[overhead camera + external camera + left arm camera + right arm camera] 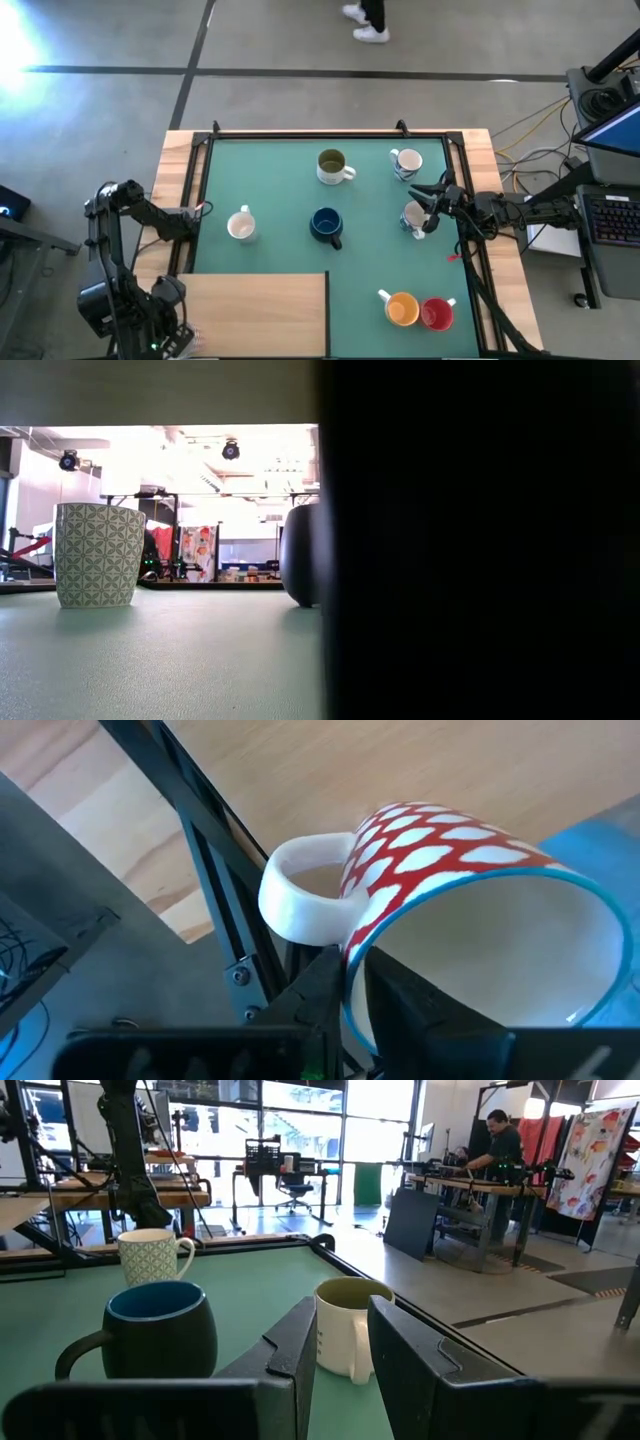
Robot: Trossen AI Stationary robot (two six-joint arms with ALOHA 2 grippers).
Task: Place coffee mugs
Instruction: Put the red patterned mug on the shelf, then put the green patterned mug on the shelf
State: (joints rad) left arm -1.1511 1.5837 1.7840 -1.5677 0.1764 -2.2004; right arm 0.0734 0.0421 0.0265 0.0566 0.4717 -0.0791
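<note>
From above: shows seven mugs upright on the green tabletop. Finds an olive-green mug and a white mug toward the far edge, a dark blue mug mid-mat, a cream mug to the left, and an orange mug touching a red mug at the near right. Puts the left pincer at the near left corner, and the right pincer right against a pale mug at the right edge.

At table height: catches a patterned mug, a dark mug about as far away, and a black mass blocking the right half.

Left wrist: shows a red-patterned mug close up at the left pincer, handle seen against bare wood. The mug is pinched.

Right wrist: shows the right pincer spread, pinching nothing, pointed across the tabletop toward the olive-green and dark blue mugs.
</note>
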